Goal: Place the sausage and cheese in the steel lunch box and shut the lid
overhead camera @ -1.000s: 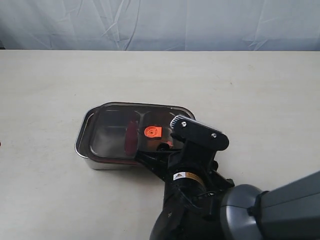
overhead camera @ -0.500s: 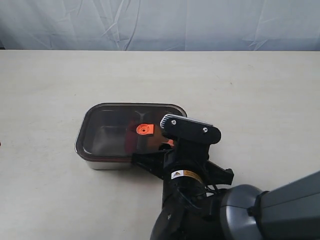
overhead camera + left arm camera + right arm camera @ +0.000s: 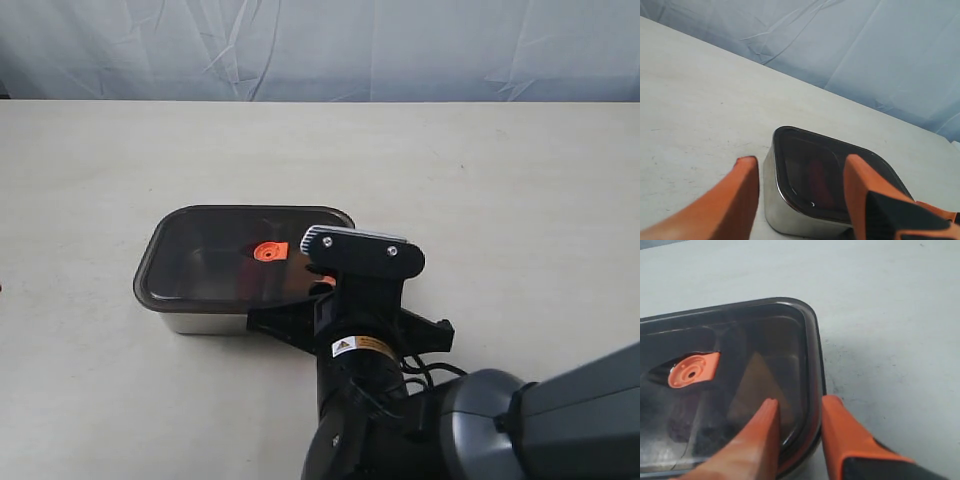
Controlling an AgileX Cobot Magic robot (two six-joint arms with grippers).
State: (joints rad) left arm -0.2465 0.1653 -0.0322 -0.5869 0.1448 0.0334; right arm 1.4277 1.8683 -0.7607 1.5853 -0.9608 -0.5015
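Wrinkled blue-grey cloth (image 3: 320, 50) is hanging behind a bare beige surface (image 3: 500, 170). On it the dark lid (image 3: 210, 255) is now covering the steel lunch box (image 3: 200, 322), where a second ago it was sitting skewed and overhanging toward the right hand's side. The right hand (image 3: 801, 400) has been drawing it across while narrowing. Its orange fingers (image 3: 840, 435) are sitting astride the lid's near corner rim, one over the top and one outside, though I cannot tell whether they are truly clamping it. Through the smoky lid the sausage (image 3: 818, 179) is showing as a red streak farther from that hand, and the cheese (image 3: 759, 382) is lying just ahead of its fingertips. Both are inside, so I judge only the pressing down is remaining. The left hand (image 3: 801, 167) is hovering half open and empty, well back from the box, touching nothing. The right arm's own bulk is hiding part of the near wall.
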